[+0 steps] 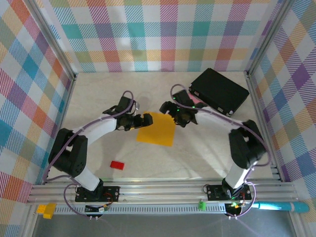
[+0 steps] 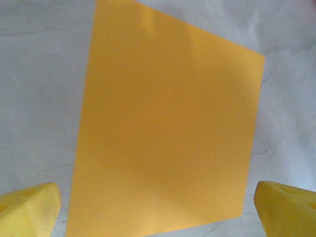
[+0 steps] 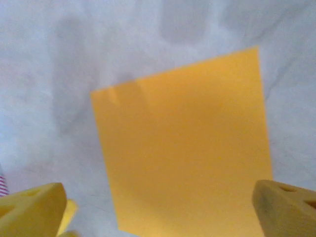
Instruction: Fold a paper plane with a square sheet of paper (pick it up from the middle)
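Red and small, a block (image 1: 117,165) lies toward the near left of the pale worktop (image 1: 207,150), well apart from everything else and, by my reading, no part of this job.

Beyond it, about the middle of the worktop, the square sheet of paper (image 1: 157,129) lies flat. It is orange-yellow, its corners show, and I can make out no fold in it. The left fingers (image 2: 29,210) hang over the sheet's left edge, spread wide with nothing between them. In the left wrist view the paper lies below them, untouched. The right fingers (image 3: 34,207) hover over the sheet's far edge, likewise parted and empty, with the paper spread out underneath.

I judge the task to be at its very start: the step in hand is the approach to the sheet, before any pickup or crease. The next move seems to call for one pair of fingers to come down on the middle of the sheet, not on an edge. They would then close gently enough to raise a ridge of paper they can hold. Thin paper lying flat offers little to catch, so it may slide across the worktop rather than lift.

Farthest off, a black box (image 1: 218,91) sits toward the far right corner, clear of both arms.
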Action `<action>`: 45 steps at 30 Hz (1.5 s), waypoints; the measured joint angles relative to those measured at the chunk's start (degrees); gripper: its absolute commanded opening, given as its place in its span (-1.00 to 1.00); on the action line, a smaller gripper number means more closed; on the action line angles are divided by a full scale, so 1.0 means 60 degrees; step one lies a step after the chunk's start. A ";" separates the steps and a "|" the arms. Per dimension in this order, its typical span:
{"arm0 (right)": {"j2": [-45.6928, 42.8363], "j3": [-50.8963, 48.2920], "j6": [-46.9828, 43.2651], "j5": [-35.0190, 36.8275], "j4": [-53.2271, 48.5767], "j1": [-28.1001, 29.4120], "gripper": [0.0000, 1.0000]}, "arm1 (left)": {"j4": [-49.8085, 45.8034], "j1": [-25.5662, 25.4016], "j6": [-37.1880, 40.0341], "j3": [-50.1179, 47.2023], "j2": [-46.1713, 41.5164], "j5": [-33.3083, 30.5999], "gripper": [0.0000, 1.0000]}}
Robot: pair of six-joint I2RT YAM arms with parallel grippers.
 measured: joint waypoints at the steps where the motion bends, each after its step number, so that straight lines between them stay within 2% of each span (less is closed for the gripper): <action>1: -0.0361 -0.0219 -0.0189 0.0051 0.0091 -0.0219 0.98 | -0.0255 -0.0197 0.0084 0.0350 0.0273 -0.0084 0.99; 7: -0.1264 -0.1552 -0.1344 0.0353 0.0317 -0.1559 0.98 | -0.1701 -0.1188 0.0546 0.2495 0.2025 -0.0900 1.00; 10: -0.1512 -0.2200 -0.1789 0.0368 0.0353 -0.1909 0.98 | -0.2470 -0.1585 0.0721 0.3493 0.2823 -0.1439 0.95; 18: -0.1865 -0.2579 -0.2368 0.0317 0.0452 -0.2295 0.98 | -0.4215 -0.2204 0.1024 0.5697 0.4528 -0.2244 0.70; 22: -0.1865 -0.2586 -0.2470 0.0208 0.0463 -0.2328 0.98 | -0.4798 -0.2313 0.1071 0.6470 0.5198 -0.2415 0.68; 30: -0.1865 -0.2718 -0.2594 0.0073 0.0521 -0.2412 0.98 | -0.5289 -0.2320 0.1060 0.6579 0.5337 -0.2619 0.67; 45: -0.1621 -0.2718 -0.2554 -0.0062 0.0532 -0.2455 0.98 | -0.5286 -0.2328 0.0954 0.6583 0.5595 -0.2656 0.67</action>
